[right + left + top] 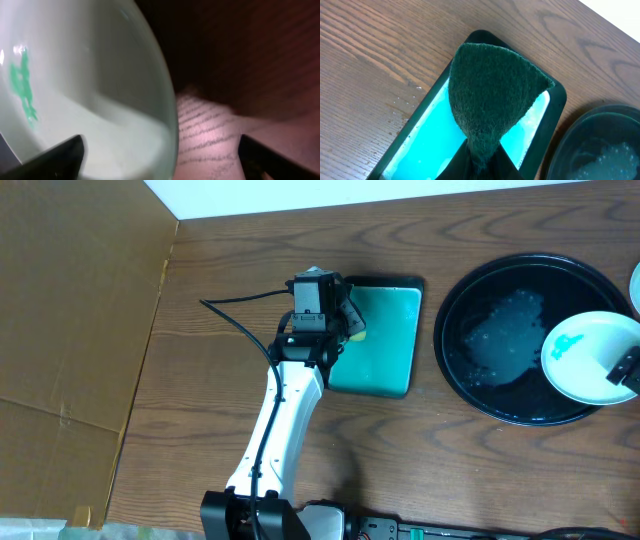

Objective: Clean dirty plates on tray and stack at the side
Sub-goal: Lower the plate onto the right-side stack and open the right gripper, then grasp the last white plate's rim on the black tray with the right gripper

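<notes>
The black tray (470,300) lies at the right, wet with foamy water. One white plate (585,350) with a teal smear lies at the tray's right side. It fills the left of the right wrist view (75,75). My right gripper (625,370) is open and straddles this plate's rim (160,145), one finger over the plate and one outside. A sliver of another plate (636,285) shows at the right edge. My left gripper (345,320) is shut on a dark green scouring pad (490,95) above the rectangular teal dish.
The rectangular black-rimmed dish (385,330) with teal liquid stands left of the tray; it also shows in the left wrist view (427,145). Water drops lie on the wood beside it. A brown cardboard sheet (70,330) covers the table's left side.
</notes>
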`<act>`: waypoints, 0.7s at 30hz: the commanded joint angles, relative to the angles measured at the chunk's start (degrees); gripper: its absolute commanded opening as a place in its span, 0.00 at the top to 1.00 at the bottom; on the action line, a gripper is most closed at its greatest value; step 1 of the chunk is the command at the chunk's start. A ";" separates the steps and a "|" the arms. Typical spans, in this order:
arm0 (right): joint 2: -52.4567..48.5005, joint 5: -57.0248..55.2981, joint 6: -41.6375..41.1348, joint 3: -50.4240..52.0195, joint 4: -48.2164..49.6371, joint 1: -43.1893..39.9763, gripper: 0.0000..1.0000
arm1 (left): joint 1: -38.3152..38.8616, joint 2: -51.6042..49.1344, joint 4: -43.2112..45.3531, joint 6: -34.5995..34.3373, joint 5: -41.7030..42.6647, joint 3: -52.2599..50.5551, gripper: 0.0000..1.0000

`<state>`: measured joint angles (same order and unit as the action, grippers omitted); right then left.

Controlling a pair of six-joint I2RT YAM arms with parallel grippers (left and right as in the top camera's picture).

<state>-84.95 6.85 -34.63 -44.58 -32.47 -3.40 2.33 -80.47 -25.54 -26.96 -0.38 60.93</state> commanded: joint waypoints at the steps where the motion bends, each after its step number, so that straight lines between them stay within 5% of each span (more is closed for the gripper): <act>1: -0.52 -1.66 -1.44 0.46 0.87 0.28 0.27 | -0.28 -0.02 0.13 0.59 -0.74 -0.39 0.92; 4: -0.52 -4.20 -1.77 0.46 0.79 0.28 0.41 | -0.28 -0.02 0.17 0.59 -0.74 -0.39 0.93; 10: -0.57 -4.50 -2.23 1.20 0.98 0.28 0.35 | -0.28 -0.02 0.26 0.59 -0.74 -0.39 0.93; 13: -0.57 -4.46 -4.07 3.48 2.36 0.28 0.50 | -0.28 -0.02 0.33 0.59 -0.74 -0.39 0.93; 18: -0.57 -4.46 -4.11 4.17 4.48 0.28 0.51 | -0.28 -0.02 0.35 0.59 -0.74 -0.39 0.93; 21: -0.57 -4.44 -4.09 4.11 5.53 0.28 0.76 | -0.28 -0.02 0.31 0.61 -0.76 -0.39 0.93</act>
<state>-84.95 3.33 -38.17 -41.01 -27.42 -3.40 2.33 -80.47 -25.50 -26.96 -0.38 60.93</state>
